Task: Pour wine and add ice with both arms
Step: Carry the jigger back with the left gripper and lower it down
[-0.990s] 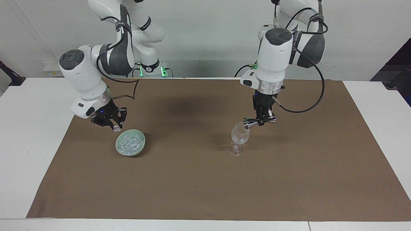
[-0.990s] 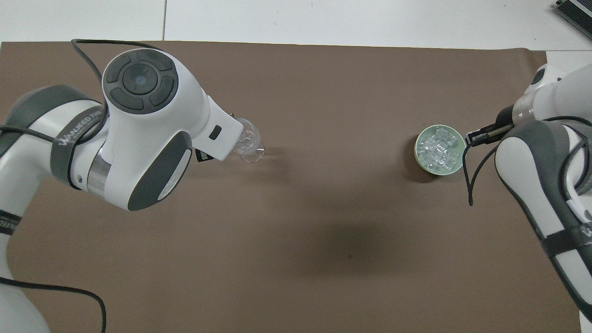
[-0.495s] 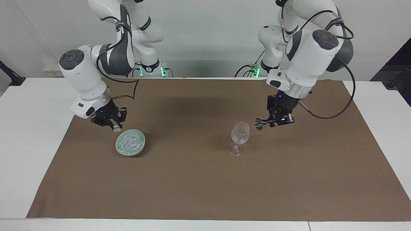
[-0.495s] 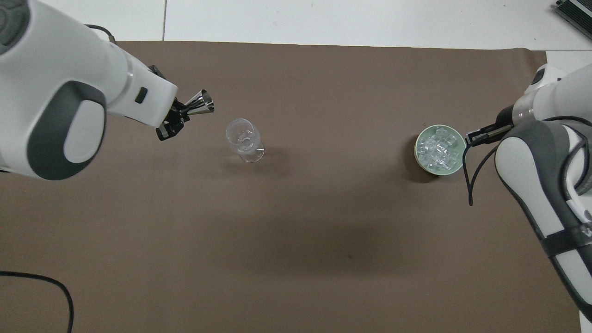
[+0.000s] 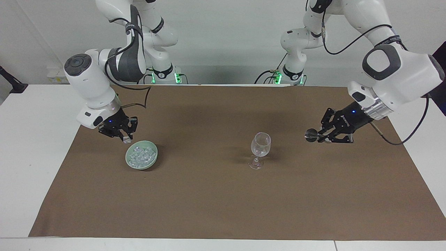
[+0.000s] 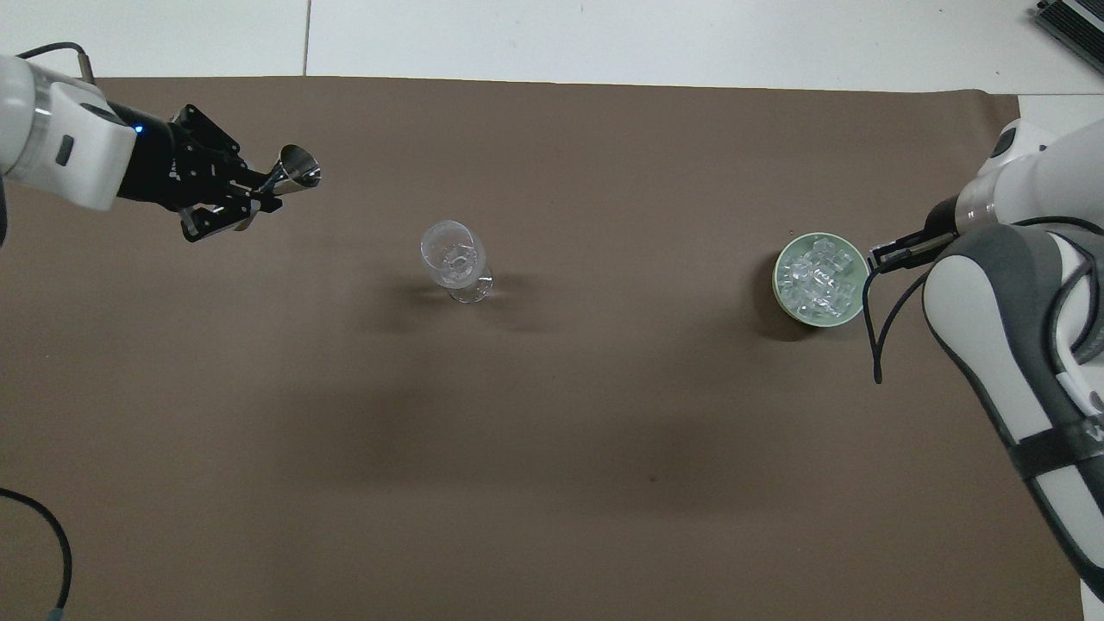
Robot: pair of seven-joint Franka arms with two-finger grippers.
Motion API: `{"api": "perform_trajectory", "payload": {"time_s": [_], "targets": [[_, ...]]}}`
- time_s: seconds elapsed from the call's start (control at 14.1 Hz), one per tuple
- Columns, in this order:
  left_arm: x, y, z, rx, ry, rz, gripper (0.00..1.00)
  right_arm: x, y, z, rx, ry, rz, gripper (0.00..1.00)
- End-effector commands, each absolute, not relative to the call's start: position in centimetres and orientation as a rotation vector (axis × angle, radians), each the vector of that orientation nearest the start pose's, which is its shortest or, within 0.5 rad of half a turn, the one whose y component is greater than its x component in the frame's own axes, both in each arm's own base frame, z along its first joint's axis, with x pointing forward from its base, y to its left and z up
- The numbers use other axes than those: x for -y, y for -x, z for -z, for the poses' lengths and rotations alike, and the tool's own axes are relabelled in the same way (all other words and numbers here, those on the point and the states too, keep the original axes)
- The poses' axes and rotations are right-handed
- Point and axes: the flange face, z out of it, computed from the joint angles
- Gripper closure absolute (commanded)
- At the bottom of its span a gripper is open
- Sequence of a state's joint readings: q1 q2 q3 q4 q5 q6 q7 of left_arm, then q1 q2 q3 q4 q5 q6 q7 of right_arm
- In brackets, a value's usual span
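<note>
Ice (image 5: pixel 141 155) is lying heaped in the green bowl (image 5: pixel 153 161); cubes look slippery, hard, small, so pinching one by flat sides seems best. The right gripper (image 5: pixel 126 139) is holding a cube over the bowl's rim, and the left gripper (image 5: pixel 322 136) is pinching a metal jigger (image 6: pixel 296 167).

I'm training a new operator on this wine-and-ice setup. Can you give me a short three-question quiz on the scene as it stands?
1. True or false: the left gripper holds a metal jigger.
2. Which thing does the right gripper hold? A) an ice cube B) the wine glass C) nothing
3. Fill in: the ice lies heaped in a green ____.

Key: 1 true; 2 A; 3 bowl.
</note>
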State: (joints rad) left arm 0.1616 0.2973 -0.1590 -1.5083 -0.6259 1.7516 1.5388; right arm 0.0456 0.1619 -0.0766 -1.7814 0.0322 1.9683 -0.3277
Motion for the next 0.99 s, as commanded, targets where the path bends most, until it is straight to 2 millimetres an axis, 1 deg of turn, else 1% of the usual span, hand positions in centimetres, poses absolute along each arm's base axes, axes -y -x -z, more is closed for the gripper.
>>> {"api": "perform_trajectory", "payload": {"time_s": [0.0,0.07,0.14,0.21,0.28,0.35,0.42,0.49,0.57,0.64,0.71,0.85,0.92], "targets": [[-2.6,-64.9,-46.7,1.526,-1.829,-0.688,0.99,1.5,-60.9,-46.8,0.414,3.102,0.06,1.0],[-4.4,-64.5,-44.7,1.472,-1.75,-0.743,0.99,1.5,-60.9,-46.8,0.414,3.102,0.06,1.0],[-6.1,-64.2,-43.4,1.459,-1.706,-0.797,0.99,1.5,-60.9,-46.8,0.414,3.102,0.06,1.0],[-8.2,-64.0,-42.1,1.428,-1.696,-0.836,0.99,1.5,-60.9,-46.8,0.414,3.102,0.06,1.0],[-9.6,-63.9,-41.0,1.378,-1.681,-0.853,0.99,1.5,-60.9,-46.8,0.414,3.102,0.06,1.0],[-11.2,-63.7,-39.5,1.322,-1.659,-0.856,0.99,1.5,-60.9,-46.8,0.414,3.102,0.06,1.0],[-12.3,-63.3,-37.9,1.292,-1.629,-0.861,0.99,1.5,-60.9,-46.8,0.417,3.102,0.06,1.0],[-13.8,-63.0,-36.0,1.282,-1.593,-0.914,1.0,1.5,-61.0,-46.9,0.417,3.102,0.062,1.0],[-14.9,-62.6,-34.4,1.275,-1.562,-0.96,1.0,1.5,-61.0,-47.9,0.415,3.103,0.076,1.0],[-15.8,-61.8,-32.9,1.261,-1.532,-0.971,1.0,1.6,-61.1,-49.2,0.415,3.104,0.086,1.0],[-16.9,-61.3,-31.5,1.237,-1.512,-0.979,1.0,1.6,-60.6,-50.1,0.412,3.101,0.079,1.0],[-18.6,-60.4,-29.0,1.219,-1.483,-1.026,1.0,1.6,-60.0,-51.5,0.418,3.102,0.101,1.0],[-19.0,-60.1,-27.9,1.215,-1.452,-1.056,1.0,1.4,-59.8,-51.8,0.422,3.099,0.099,1.0]]}}
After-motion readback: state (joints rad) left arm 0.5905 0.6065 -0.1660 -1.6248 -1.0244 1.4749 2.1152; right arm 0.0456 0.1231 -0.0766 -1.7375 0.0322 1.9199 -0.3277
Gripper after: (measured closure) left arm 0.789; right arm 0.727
